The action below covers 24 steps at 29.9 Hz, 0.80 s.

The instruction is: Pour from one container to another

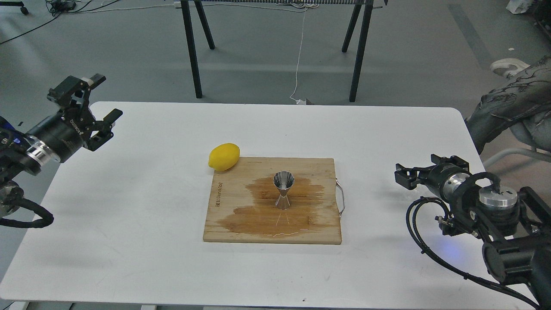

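The shiny steel jigger stands upright in the middle of a wooden cutting board, on a dark wet stain. I cannot make out the tiny clear glass cup; it may be hidden at my right gripper. My right gripper hovers low over the table well to the right of the board, pointing left toward it. It is dark and seen from the side, and its two open fingers show. My left gripper is raised over the table's far left corner, open and empty.
A yellow lemon touches the board's far left corner. A metal handle sticks out of the board's right edge. A person's knee in patterned trousers sits beyond the table's right side. Black table legs stand behind.
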Each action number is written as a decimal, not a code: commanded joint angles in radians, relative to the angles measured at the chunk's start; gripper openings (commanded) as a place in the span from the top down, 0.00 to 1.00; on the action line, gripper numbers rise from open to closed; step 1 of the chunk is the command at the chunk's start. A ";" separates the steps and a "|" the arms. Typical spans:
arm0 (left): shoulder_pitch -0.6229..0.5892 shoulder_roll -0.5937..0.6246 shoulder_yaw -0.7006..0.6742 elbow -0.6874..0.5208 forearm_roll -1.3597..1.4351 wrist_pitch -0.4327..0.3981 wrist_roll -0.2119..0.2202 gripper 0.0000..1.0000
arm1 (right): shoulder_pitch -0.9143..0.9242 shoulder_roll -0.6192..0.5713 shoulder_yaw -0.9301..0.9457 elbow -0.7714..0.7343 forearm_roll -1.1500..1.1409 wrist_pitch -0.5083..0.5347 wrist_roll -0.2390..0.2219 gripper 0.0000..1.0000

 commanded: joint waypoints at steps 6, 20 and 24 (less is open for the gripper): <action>-0.042 0.033 -0.082 0.015 -0.050 0.000 0.000 0.01 | 0.181 -0.121 -0.075 0.041 -0.253 0.469 -0.066 0.01; -0.066 0.060 -0.165 -0.002 -0.092 0.000 0.000 0.01 | 0.227 -0.226 -0.058 -0.043 -0.251 0.797 -0.055 0.01; -0.082 0.060 -0.171 -0.011 -0.112 0.000 0.000 0.00 | 0.227 -0.223 -0.055 -0.061 -0.251 0.797 -0.054 0.01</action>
